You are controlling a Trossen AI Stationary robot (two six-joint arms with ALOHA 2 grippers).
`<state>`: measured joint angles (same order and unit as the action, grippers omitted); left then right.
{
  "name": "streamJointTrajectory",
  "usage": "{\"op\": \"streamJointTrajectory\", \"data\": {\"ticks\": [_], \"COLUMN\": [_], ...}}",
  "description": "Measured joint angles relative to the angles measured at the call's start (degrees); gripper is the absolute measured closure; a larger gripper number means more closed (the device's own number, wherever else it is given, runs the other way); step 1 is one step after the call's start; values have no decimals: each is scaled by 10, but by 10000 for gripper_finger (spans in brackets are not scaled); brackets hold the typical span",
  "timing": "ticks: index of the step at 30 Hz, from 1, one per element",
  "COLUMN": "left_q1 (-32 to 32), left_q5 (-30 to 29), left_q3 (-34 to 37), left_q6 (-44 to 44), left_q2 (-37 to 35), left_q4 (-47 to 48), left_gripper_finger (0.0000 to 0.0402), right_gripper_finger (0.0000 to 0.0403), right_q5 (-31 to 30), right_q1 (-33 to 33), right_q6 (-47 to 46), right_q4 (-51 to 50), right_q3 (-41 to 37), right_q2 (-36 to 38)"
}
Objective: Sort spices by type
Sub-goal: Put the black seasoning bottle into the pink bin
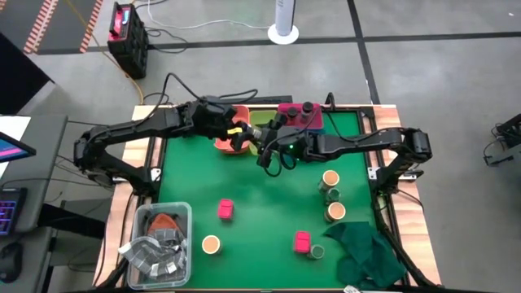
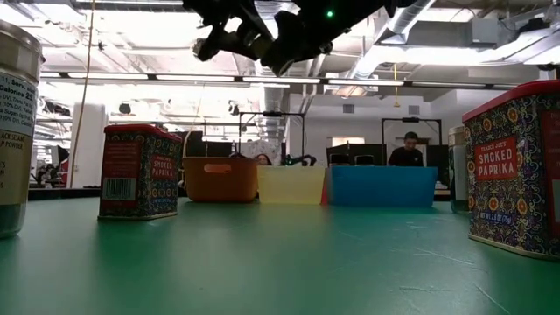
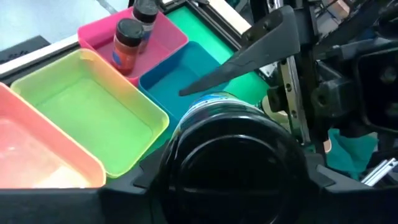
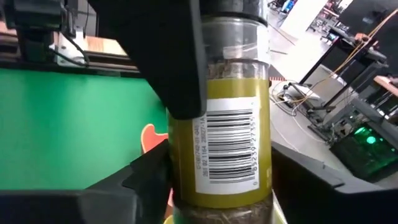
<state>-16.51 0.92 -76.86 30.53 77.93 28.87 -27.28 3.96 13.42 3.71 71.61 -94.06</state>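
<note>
Spice jar clamped by both grippers | green table | person in room behind

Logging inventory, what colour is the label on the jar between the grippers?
Yellow-green, with a barcode, on the jar; right wrist view.

Bins: in a row along the far edge of the worktop, side by side.
Two small jars: in the bin next to the end one.
Boxes: well apart on the near half.
Round jars: clustered right of centre.
Cloth: near right corner.
Clear tub: near left corner.
</note>
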Motion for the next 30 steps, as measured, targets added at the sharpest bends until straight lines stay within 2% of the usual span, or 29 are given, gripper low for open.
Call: {"op": "streamJointTrajectory", "data": {"ticks": [4, 8, 12, 15, 21, 25, 30], "left_q1": [0, -1, -14, -31, -49, -48, -26], "left_q5": [0, 2, 4, 2, -76, -65, -4], "left_q3": [0, 0, -2, -12, -15, 40, 159], "left_q6": [-27, -46, -63, -81, -158, -173, -133], "left_q2": [0, 0, 0, -8, -64, -97, -110], "left_q4": [0, 3, 4, 5, -2, -70, -227], "left_gripper_finger": [182, 147, 106, 84, 81, 87, 91], "right_gripper_finger": [177, 209, 211, 203, 207, 205, 203], "right_q5": [2, 1, -6, -44, -61, -46, 3], "right_q1": [3, 2, 3, 2, 16, 17, 16], "right_q6": [-33, -50, -64, -94, -199, -243, -310], "right_q4": [0, 0, -10, -60, -189, -133, 63], "right_q3": [0, 0, 0, 0, -4, -52, -139], "right_q2": [0, 0, 1, 17, 93, 147, 173]}}
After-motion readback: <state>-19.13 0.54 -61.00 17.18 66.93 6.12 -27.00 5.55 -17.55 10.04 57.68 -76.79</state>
